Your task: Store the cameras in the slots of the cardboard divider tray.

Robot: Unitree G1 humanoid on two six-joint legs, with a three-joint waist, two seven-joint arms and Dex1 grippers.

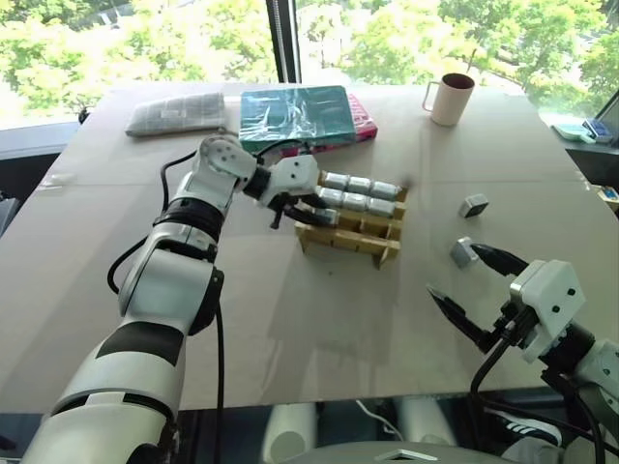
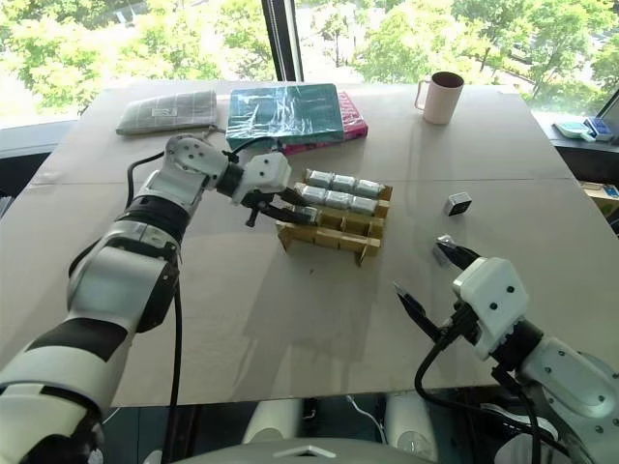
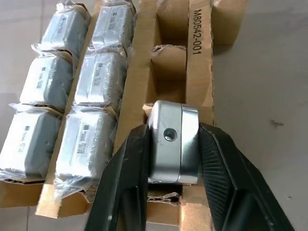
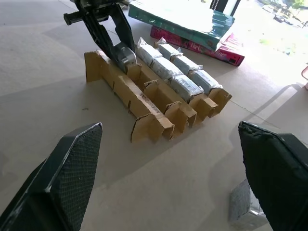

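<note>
Two end effectors were in frame. Nearest, the right end effector (image 1: 464,286) hovered above the counter's (image 1: 290,338) front right area, fingers spread wide, holding nothing. One wrapped camera (image 1: 463,252) lay on the counter just beside its far fingertip; it also showed next to the finger in the right wrist view (image 4: 245,207). A second loose camera (image 1: 474,205) sat a bit farther back, apart from the first.

Mid-counter: the tray (image 1: 363,242), four cardboard rows running left-right. Front row empty. Left end effector (image 3: 166,144) was at the tray's left end, fingers closed on a bare silver camera (image 3: 173,142) sitting in the end slot of the second row from the front; the rest of that row's slots showed empty. Both fingers contacted the camera's sides in the left wrist view. Camera stood up above the cardboard strips; can't tell if fully down.

Six wrapped cameras (image 1: 360,193) filled the two far rows, three per row, side by side, touching.

Beyond the tray: a teal plastic-wrapped box (image 1: 295,114) stacked on a pink box (image 1: 363,124), near the tray's far side. Left of them, a grey checked pouch (image 1: 179,114). Far right, a beige mug (image 1: 450,99), upright, handle to the left, well apart from the tray.
</note>
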